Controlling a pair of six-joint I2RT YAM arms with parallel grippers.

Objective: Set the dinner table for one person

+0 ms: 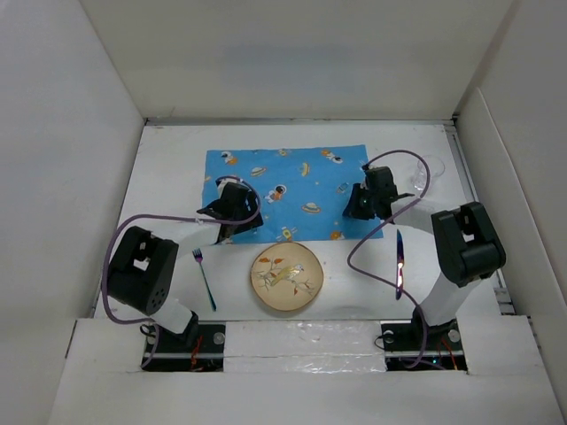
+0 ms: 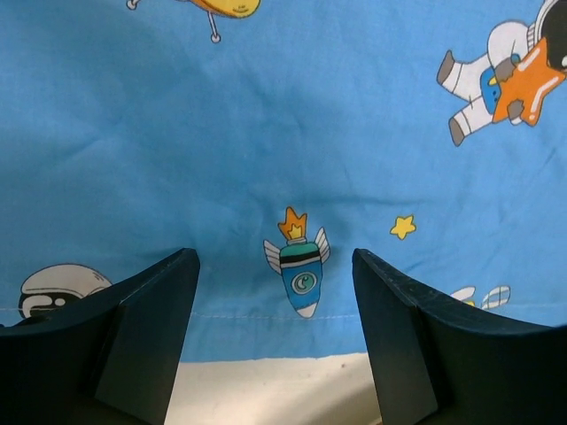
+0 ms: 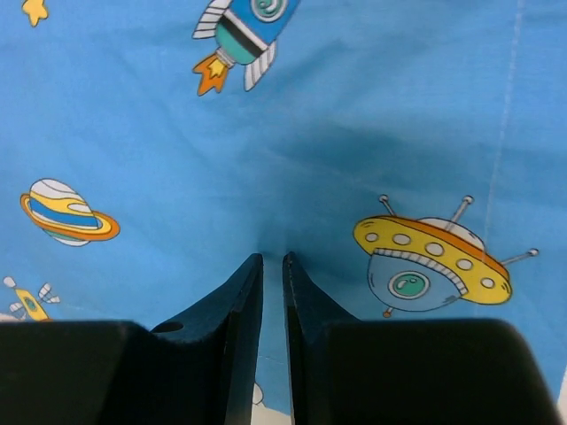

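Note:
The white dinner table (image 1: 168, 177) carries a blue astronaut-print mat (image 1: 292, 190) at its middle back. A round patterned plate (image 1: 286, 278) sits on the table just in front of the mat. My left gripper (image 1: 229, 221) is open and empty, low over the mat's front left edge; in the left wrist view its gripper (image 2: 275, 257) straddles a rocket print on the mat (image 2: 266, 133), with a table strip (image 2: 266, 390) below. My right gripper (image 1: 357, 211) is near the mat's front right; in the right wrist view the gripper (image 3: 273, 258) is closed and empty just over the mat cloth (image 3: 354, 106).
A blue-handled fork (image 1: 205, 279) lies on the table left of the plate. A knife (image 1: 400, 263) lies right of the plate, beside the right arm. A clear glass (image 1: 430, 173) stands at the mat's right back corner. White wall panels surround the table.

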